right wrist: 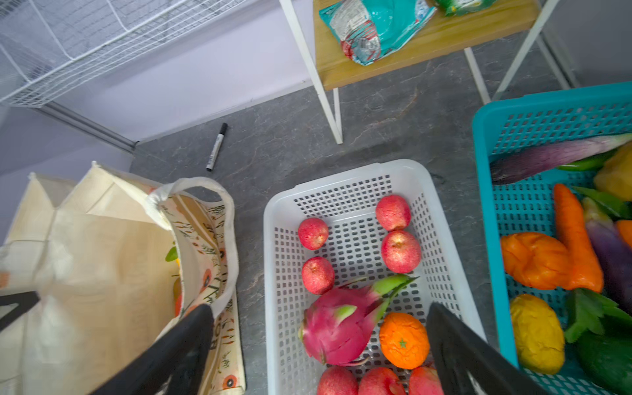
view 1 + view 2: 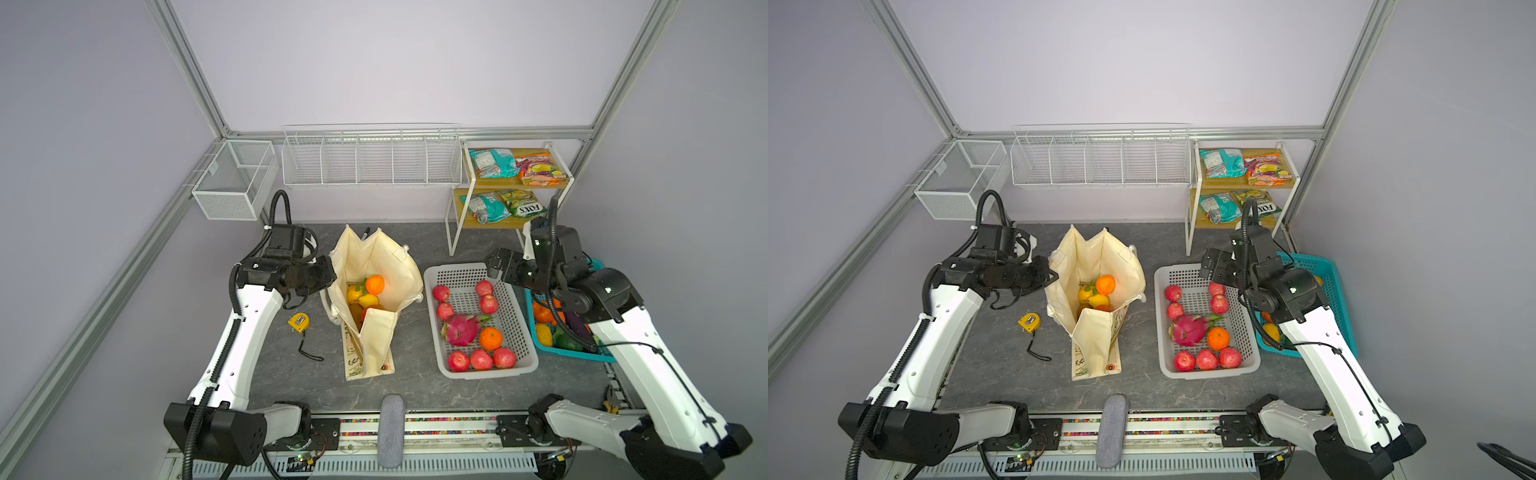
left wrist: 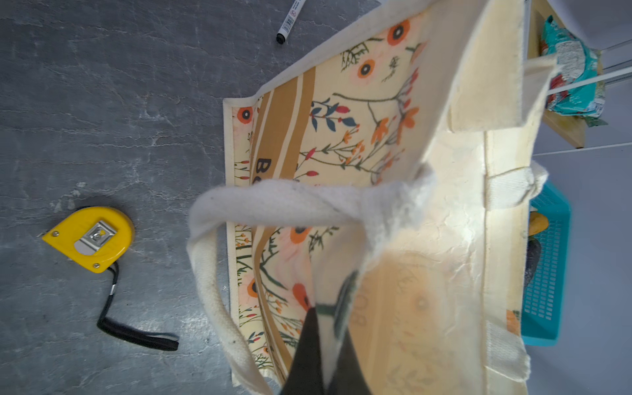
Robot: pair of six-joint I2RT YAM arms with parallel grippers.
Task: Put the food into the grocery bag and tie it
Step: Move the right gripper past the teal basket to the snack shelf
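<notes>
left claw (image 3: 328, 309): clamped on left rim of grocery bag (image 2: 390, 257) | right claw (image 1: 318, 309): spread wide, empty, over white basket (image 2: 459, 276) | grocery bag: stands open mid-frame on desk (image 2: 415, 386) in both top views, fruit (image 2: 375, 284) inside

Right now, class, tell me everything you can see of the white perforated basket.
The white basket is a rectangular open-topped tub of plastic with a rolled rim, rounded corners and square holes through walls and floor. It sits flat on the grey table between the canvas tote and the teal basket. Inside lie seven red apples, a pink dragon fruit and an orange. The open right gripper hangs above its far end, apart from it.
</notes>
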